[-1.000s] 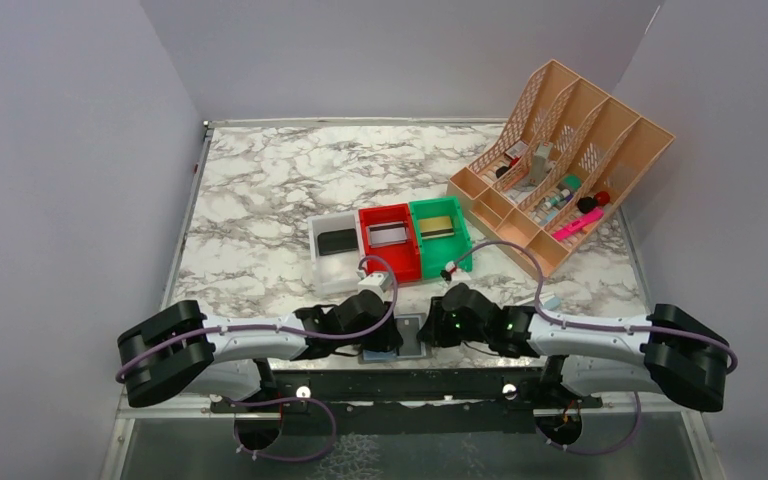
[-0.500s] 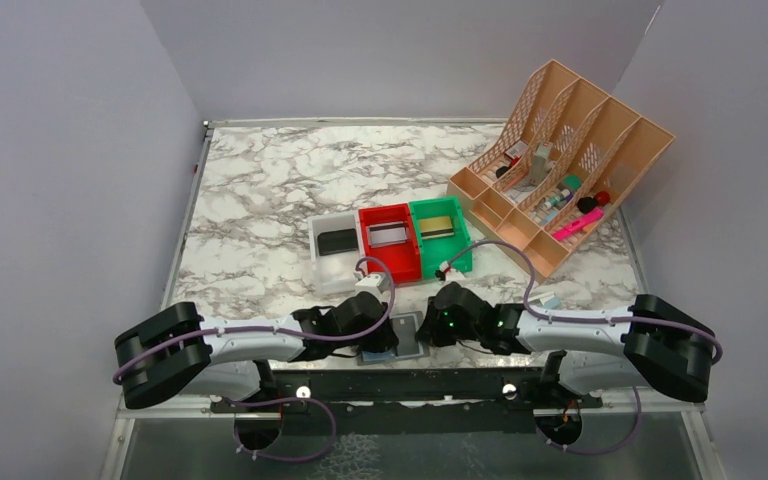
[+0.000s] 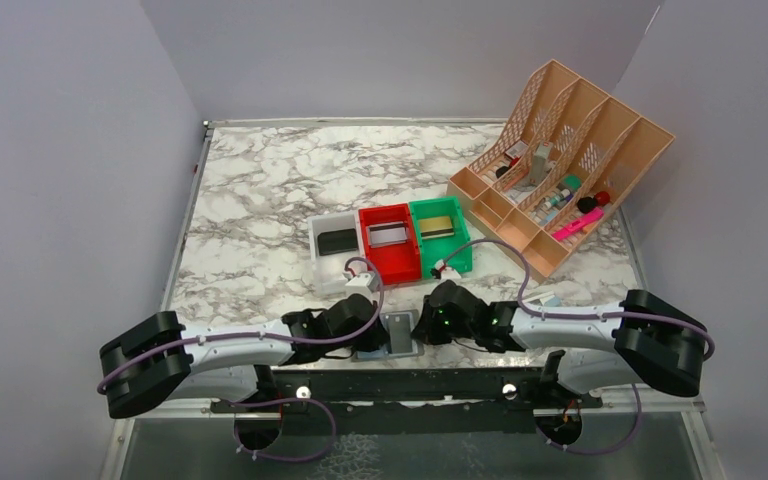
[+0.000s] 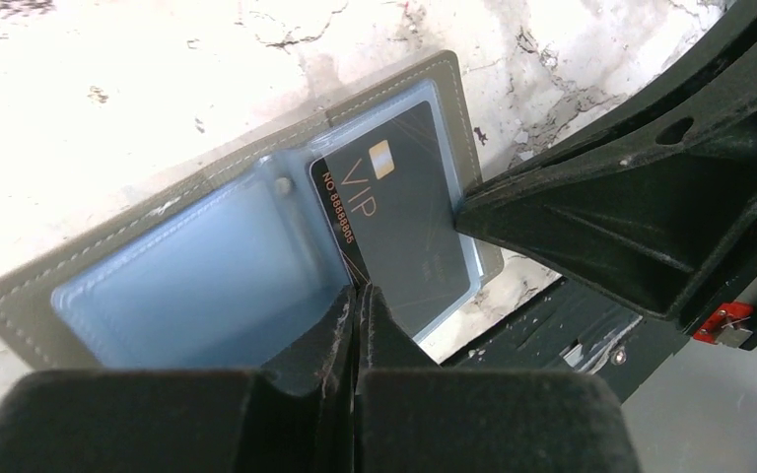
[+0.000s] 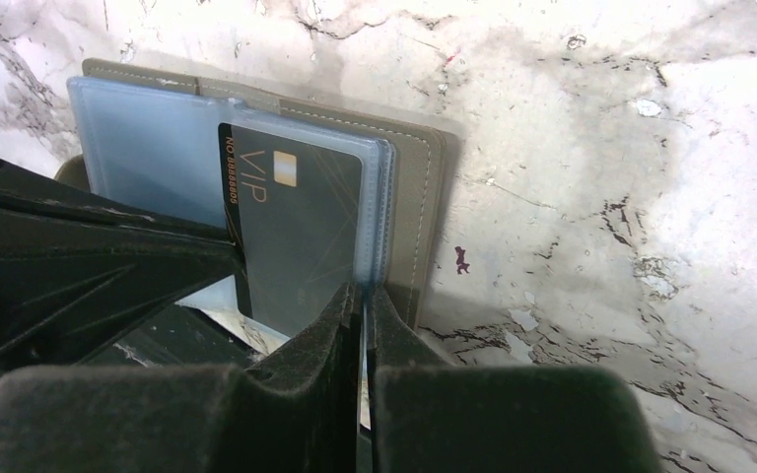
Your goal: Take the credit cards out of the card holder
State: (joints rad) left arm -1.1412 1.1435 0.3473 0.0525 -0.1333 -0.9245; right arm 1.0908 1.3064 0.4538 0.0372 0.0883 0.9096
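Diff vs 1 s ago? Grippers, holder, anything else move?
Both grippers closed. The left gripper now pinches the card holder at its near edge by the fold, and the right gripper pinches it at the sleeve edge beside the black card. Both arms slid left, and the holder shifted slightly left and away. The card is still in its sleeve. The bins and organizer are unmoved.

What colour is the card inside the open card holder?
The credit card is black with gold VIP lettering, clearest in the left wrist view.
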